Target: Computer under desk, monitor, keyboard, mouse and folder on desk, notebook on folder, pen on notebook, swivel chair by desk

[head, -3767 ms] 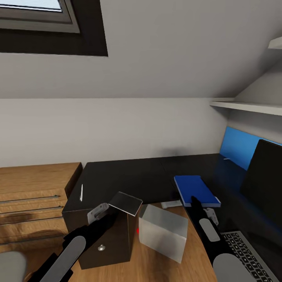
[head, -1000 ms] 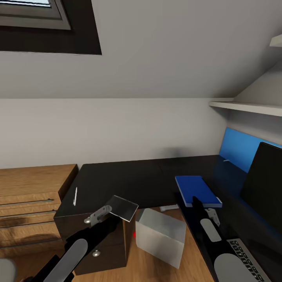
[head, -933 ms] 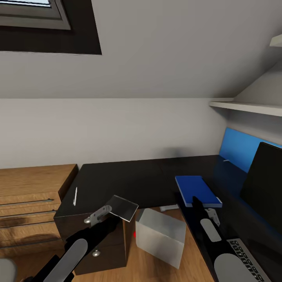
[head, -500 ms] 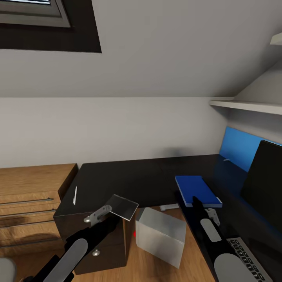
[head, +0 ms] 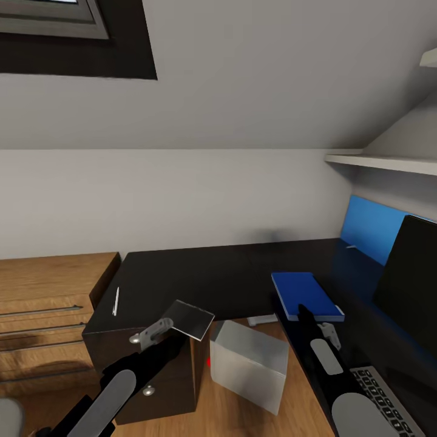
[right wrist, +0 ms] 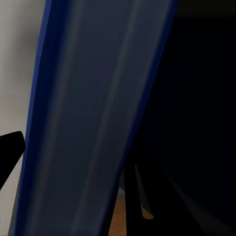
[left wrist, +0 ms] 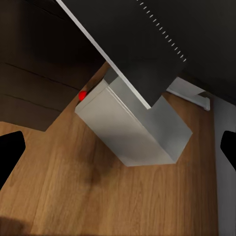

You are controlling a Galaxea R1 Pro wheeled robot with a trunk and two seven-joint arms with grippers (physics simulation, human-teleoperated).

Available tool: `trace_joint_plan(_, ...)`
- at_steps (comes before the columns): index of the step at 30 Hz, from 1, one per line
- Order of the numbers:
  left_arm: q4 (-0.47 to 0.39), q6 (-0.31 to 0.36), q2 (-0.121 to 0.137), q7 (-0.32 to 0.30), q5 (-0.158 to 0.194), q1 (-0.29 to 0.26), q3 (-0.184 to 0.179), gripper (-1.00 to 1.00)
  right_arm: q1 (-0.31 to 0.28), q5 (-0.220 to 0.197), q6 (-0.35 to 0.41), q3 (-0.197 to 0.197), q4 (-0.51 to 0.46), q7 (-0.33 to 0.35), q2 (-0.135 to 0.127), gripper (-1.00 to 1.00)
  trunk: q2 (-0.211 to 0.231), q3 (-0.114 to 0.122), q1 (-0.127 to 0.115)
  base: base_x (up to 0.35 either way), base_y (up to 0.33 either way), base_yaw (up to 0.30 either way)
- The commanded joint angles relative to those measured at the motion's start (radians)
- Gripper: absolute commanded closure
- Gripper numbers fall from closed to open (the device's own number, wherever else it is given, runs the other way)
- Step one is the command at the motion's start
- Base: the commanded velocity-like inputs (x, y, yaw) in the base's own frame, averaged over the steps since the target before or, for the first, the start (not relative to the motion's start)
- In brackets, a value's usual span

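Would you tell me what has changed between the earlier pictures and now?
Only the view shifted slightly, so the camera moved, not the things. The notebook stays at the left end effector's tip over the desk corner. The right end effector stays beside the folder. The pen and computer lie as before.

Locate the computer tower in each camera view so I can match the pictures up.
Head view: the computer stands on the wooden floor at lower centre, between the two arms, beside the desk.
Left wrist view: the computer sits mid-picture, partly behind the notebook.
Right wrist view: a close blue slab, likely the folder.
Shared landmark: the computer's red light.
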Motion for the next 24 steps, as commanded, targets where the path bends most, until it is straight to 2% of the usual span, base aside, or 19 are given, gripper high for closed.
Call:
trace_joint_plan(1, -0.001, 0.002, 0.001, 0.006, 0.004, -0.001, -0.001, -1.00, -0.001, -0.011, -0.003, -0.001, -0.001, -0.002, 0.001, 1.00, -0.001, -0.001, 0.000, 0.000, 0.000, 0.000)
trace_joint_plan(13, -0.001, 0.002, 0.001, 0.006, 0.004, -0.001, -0.002, -1.00, -0.001, -0.011, -0.003, 0.000, -0.001, -0.002, 0.001, 1.00, -0.078, -0.036, 0.042, 0.000, 0.000, 0.000)
trace_joint_plan(24, -0.001, 0.002, 0.001, 0.006, 0.004, -0.001, -0.002, -1.00, -0.001, -0.011, -0.003, 0.001, 0.000, -0.002, 0.001, 1.00, -0.085, -0.039, 0.046, 0.000, 0.000, 0.000)
